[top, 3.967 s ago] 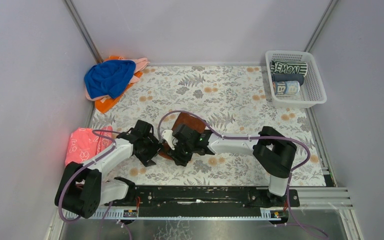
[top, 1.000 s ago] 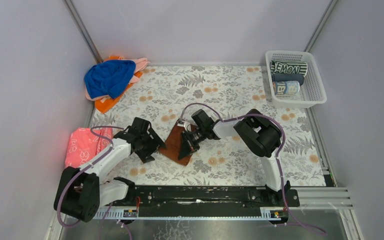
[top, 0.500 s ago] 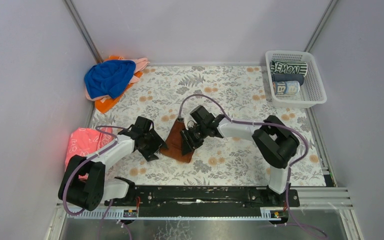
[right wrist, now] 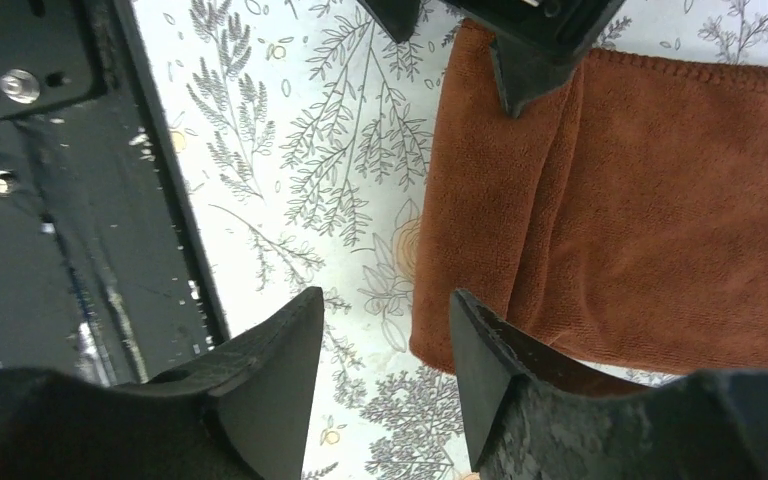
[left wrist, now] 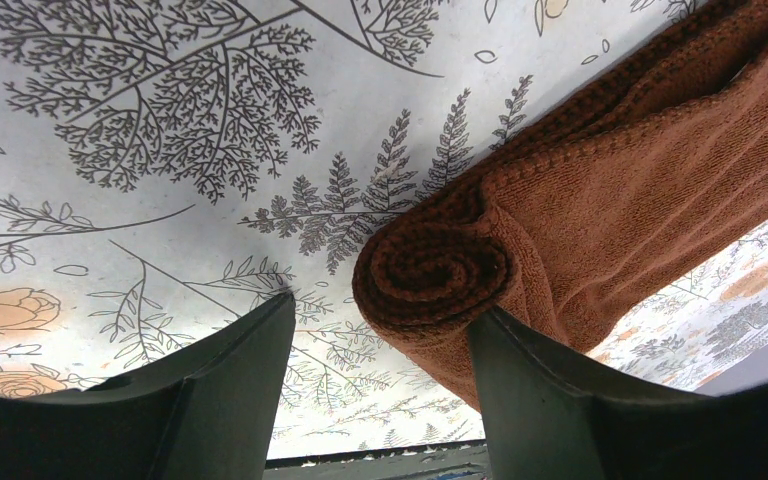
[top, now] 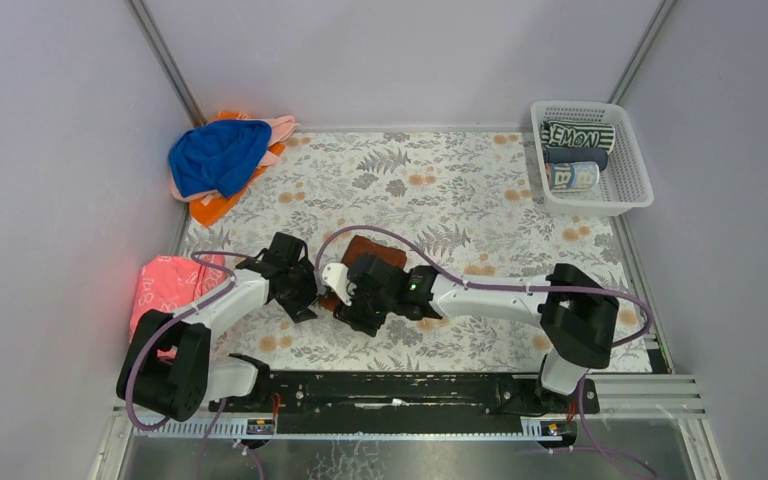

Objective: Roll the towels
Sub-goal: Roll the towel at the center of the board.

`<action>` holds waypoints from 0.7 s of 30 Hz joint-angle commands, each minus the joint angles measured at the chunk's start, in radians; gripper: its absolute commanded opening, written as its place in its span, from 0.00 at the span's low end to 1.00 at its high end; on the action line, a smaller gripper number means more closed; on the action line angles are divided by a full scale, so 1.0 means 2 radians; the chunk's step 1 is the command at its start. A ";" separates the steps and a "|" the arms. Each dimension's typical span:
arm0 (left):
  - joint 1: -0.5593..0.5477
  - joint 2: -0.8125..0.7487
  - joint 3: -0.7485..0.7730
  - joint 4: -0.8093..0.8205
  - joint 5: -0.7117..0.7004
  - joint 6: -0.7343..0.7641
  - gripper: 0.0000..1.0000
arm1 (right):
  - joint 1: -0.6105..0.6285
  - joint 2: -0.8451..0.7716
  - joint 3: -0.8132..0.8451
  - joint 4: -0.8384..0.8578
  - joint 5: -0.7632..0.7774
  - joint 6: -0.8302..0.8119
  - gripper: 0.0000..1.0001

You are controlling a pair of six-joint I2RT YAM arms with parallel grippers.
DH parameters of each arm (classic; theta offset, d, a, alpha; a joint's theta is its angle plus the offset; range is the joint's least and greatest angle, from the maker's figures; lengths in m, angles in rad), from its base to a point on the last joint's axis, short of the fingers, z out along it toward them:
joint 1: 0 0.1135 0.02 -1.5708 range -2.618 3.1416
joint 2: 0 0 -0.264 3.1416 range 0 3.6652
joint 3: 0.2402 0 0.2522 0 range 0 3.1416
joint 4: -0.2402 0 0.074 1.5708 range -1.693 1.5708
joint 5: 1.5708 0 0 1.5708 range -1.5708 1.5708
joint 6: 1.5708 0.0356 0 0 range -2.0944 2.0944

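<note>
Surface: floral-printed mat [top: 480, 200] covers the table between pale walls, with a white basket [top: 628, 185] at the far right corner.
Brown towel: the brown towel [top: 370, 252] lies mid-mat, its near edge already wound into a tight coil [left wrist: 430, 280]; the rest lies flat beyond it.
Left gripper: the left gripper [left wrist: 380, 335] stands with fingers parted at the coil's end, one finger touching its side, not clamped.
Right gripper: the right gripper [right wrist: 385, 350] hangs spread above the towel's near edge, grasping nothing.
Other towels: a heap topped by the royal blue towel [top: 218, 155] waits at the far left corner.
Technique: probably best to pinch both coil ends evenly and roll away from the bases, keeping tension so the spiral stays tight.
Risk: uneven pressure would likely cone the roll.
</note>
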 commanded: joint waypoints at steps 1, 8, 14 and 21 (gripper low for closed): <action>0.003 0.015 -0.014 -0.005 -0.043 0.006 0.63 | 0.019 0.020 0.000 0.026 0.080 -0.051 0.57; 0.003 0.014 -0.014 -0.007 -0.044 0.007 0.63 | 0.031 0.046 -0.011 0.047 0.137 -0.075 0.58; 0.003 0.019 -0.011 -0.007 -0.043 0.010 0.63 | 0.032 0.071 -0.013 0.043 0.141 -0.078 0.59; 0.003 0.026 -0.001 -0.006 -0.047 0.013 0.64 | 0.031 0.115 -0.009 0.012 0.153 -0.085 0.60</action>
